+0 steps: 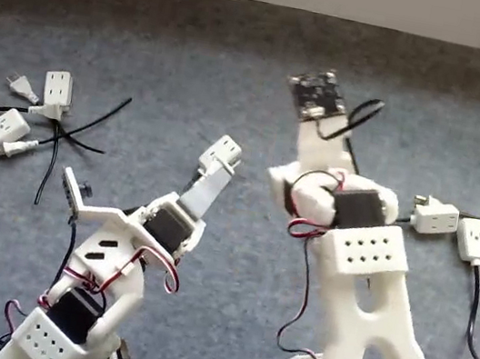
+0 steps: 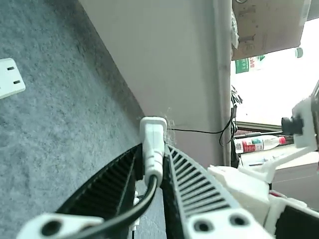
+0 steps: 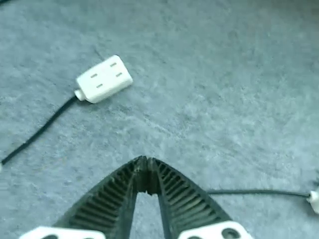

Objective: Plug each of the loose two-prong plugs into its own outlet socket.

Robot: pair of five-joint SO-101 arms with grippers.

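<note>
My left gripper (image 2: 153, 152) is shut on a white two-prong plug (image 2: 153, 144), whose black cord runs back between the fingers. In the high view this gripper (image 1: 213, 173) holds the plug (image 1: 222, 152) above the middle of the carpet. A white outlet socket (image 2: 7, 82) lies on the carpet off to one side of it. My right gripper (image 3: 146, 167) is shut with nothing in it, low over the carpet. Beyond it lies a white socket (image 3: 102, 79) with a black cord. The right arm (image 1: 348, 221) stands at the centre right.
At the far left lie two sockets (image 1: 57, 86) (image 1: 4, 129), two loose plugs (image 1: 23, 88) (image 1: 19, 147) and tangled black cords. At the right lie two more sockets (image 1: 437, 215) (image 1: 472, 239). A plug end (image 3: 314, 196) and cord cross the carpet. A wall borders the carpet's far edge.
</note>
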